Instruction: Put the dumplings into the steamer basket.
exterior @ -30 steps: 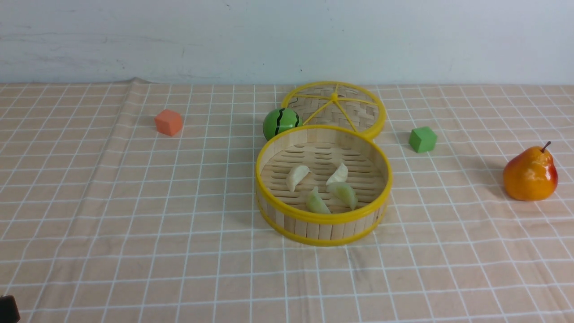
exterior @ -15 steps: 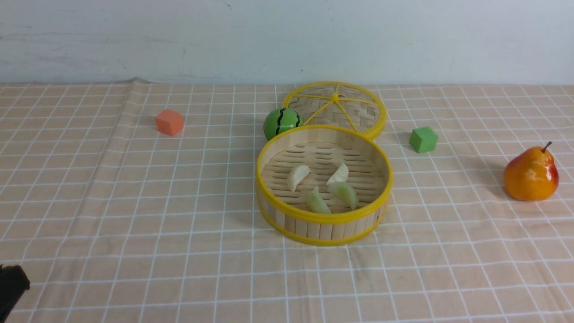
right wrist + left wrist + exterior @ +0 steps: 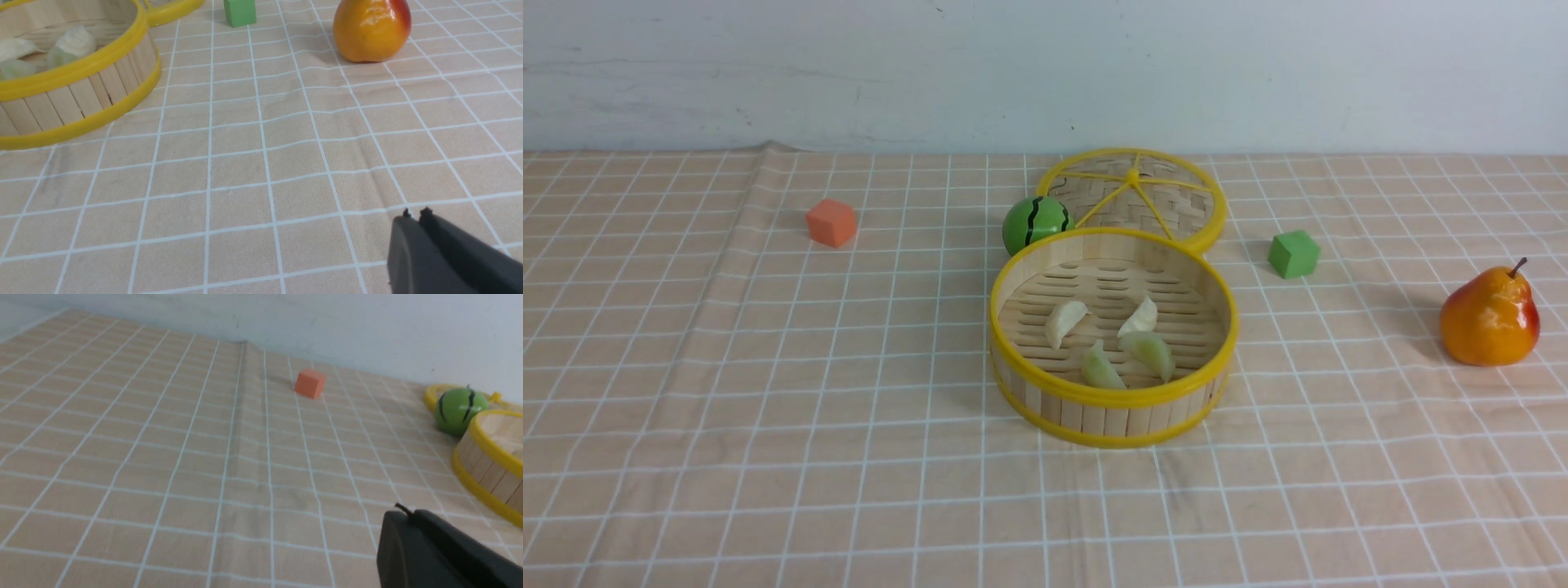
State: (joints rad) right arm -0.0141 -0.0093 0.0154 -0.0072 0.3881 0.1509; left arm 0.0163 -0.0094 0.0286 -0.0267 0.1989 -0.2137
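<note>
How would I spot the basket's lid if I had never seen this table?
Find the big round steamer basket mid-table. Directly behind it, touching its far rim, lies the lid, with a green striped ball at its left. Unlike the basket, it is flat and woven, with yellow spokes.

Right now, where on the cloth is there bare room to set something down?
Free: the stretch nearer than the steamer basket, and the left side below the orange cube. A smaller patch lies between the green cube and the pear. Crowded: behind the basket, where the watermelon ball and lid press close.
</note>
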